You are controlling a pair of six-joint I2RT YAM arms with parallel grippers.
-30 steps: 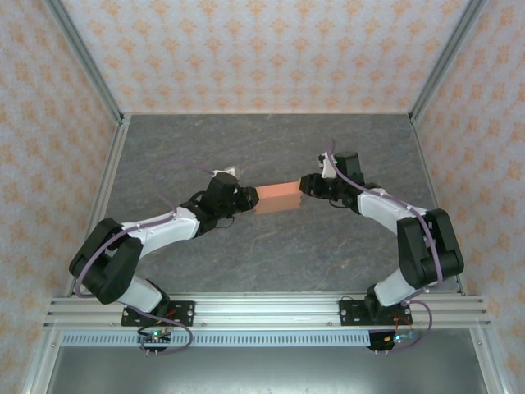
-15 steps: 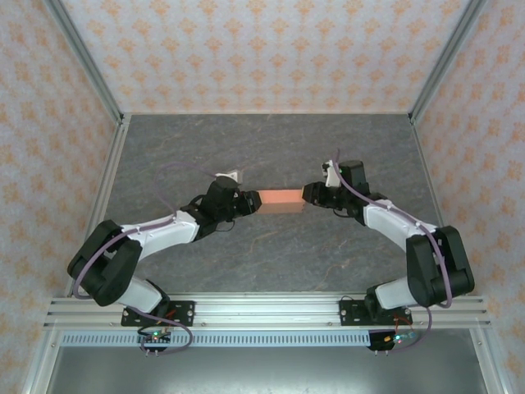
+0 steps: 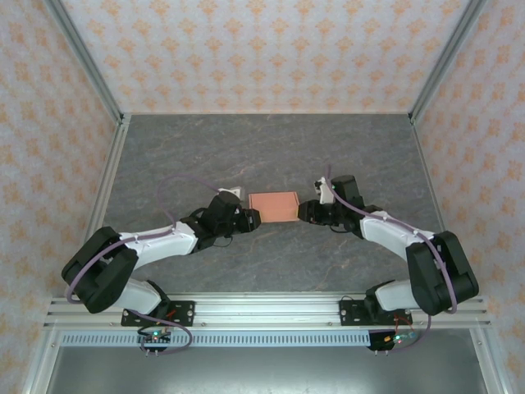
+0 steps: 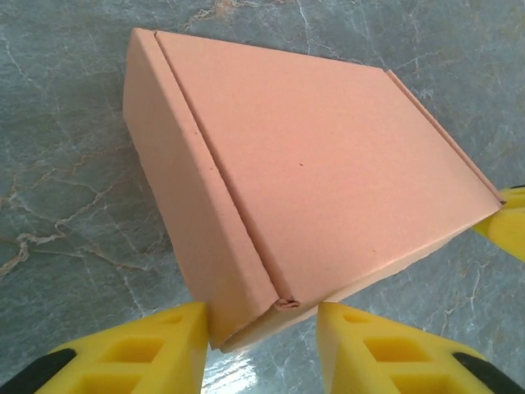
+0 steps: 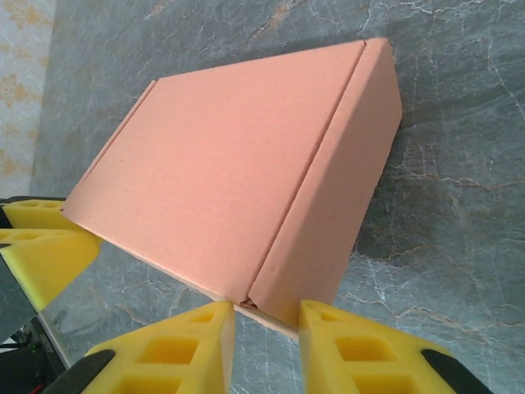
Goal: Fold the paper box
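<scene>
The paper box (image 3: 272, 206) is a closed, flat salmon-orange box held above the grey table between my two grippers. My left gripper (image 3: 256, 217) is at its near-left corner and my right gripper (image 3: 302, 211) at its near-right corner. In the left wrist view the paper box (image 4: 328, 164) has one corner between my left gripper's (image 4: 262, 316) yellow fingers, with a gap on the right side; the jaws stand open. Seen from the right wrist, the paper box (image 5: 221, 164) pokes a corner between my right gripper's (image 5: 267, 312) slightly parted fingers.
The grey marbled table (image 3: 271, 148) is walled by patterned panels at the back and sides. An aluminium rail (image 3: 262, 310) runs along the near edge by the arm bases. The other gripper's yellow finger (image 4: 504, 226) appears at the box's far corner.
The box went from being held tilted between the grippers to being held lower and more level. Both arms came lower and nearer, and both sets of jaws widened a little.
</scene>
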